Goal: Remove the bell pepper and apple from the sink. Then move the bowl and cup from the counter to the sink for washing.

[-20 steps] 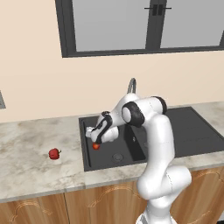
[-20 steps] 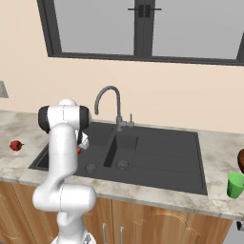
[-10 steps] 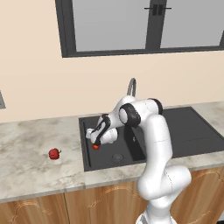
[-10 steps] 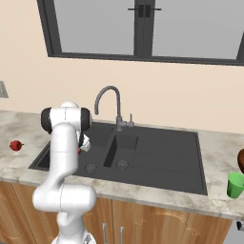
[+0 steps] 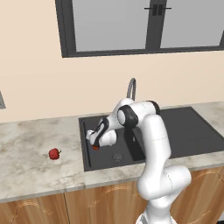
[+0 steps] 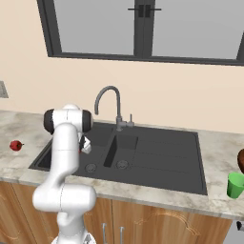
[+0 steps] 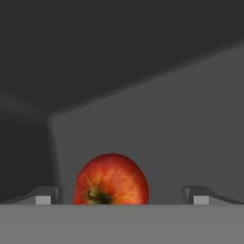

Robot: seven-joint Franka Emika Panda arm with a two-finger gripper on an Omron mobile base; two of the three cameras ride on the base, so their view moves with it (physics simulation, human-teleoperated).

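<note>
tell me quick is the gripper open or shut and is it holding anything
gripper: open, holding nothing; the apple sits between its spread fingertips in the sink, not gripped.

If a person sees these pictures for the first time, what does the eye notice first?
First, the white arm bending down into the dark sink, its open gripper straddling the orange-red apple on the basin floor. Next, the red bell pepper lying alone on the counter left of the sink, and the green cup at the far right.

Counting what's showing: one apple (image 7: 111, 180), one bell pepper (image 5: 54, 153), one green cup (image 6: 234, 185), one bowl (image 6: 240, 161) peeking in, two sink (image 6: 157, 157) basins.
</note>
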